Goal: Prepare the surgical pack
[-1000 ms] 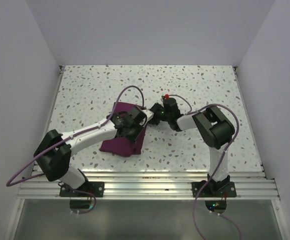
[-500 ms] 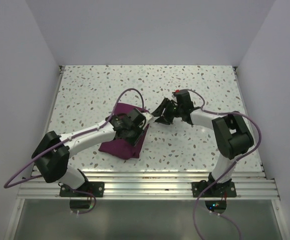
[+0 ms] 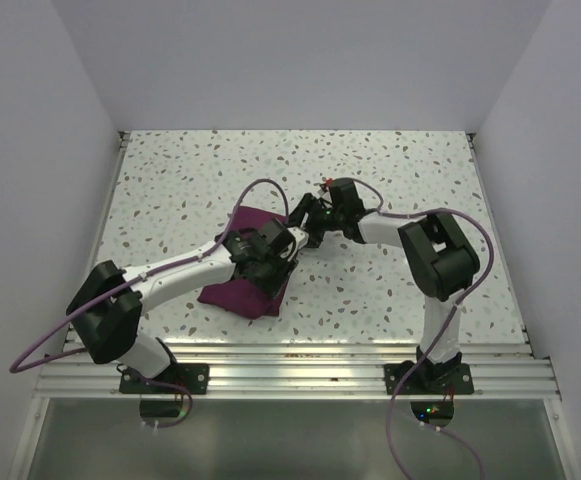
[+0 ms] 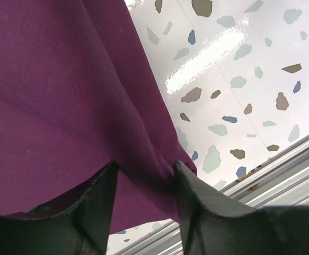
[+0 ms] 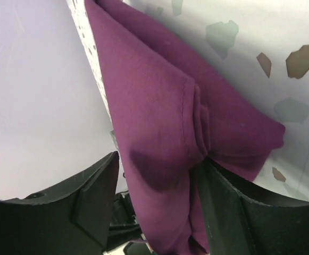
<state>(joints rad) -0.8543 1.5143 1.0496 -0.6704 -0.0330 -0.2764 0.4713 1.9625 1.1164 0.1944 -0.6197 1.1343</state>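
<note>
The surgical pack (image 3: 236, 290) is a purple-maroon cloth lying folded on the speckled table, left of centre. My left gripper (image 3: 274, 252) hovers low over its right edge. In the left wrist view the jaws (image 4: 144, 166) stand open, with a raised fold of the cloth (image 4: 64, 95) running between the two fingers. My right gripper (image 3: 302, 218) is at the cloth's far right corner. In the right wrist view its jaws (image 5: 159, 159) are open astride a layered edge of the cloth (image 5: 154, 117), with a gap at the left finger.
The speckled table (image 3: 400, 180) is walled in white on three sides. An aluminium rail (image 3: 290, 365) runs along the near edge and also shows past the cloth as a metal rail (image 4: 282, 175). Purple cables loop off both arms.
Both grippers have gone from nearly shut to open. The right gripper swung out to the right, then came back to the cloth's far corner. The left gripper barely shifted.
</note>
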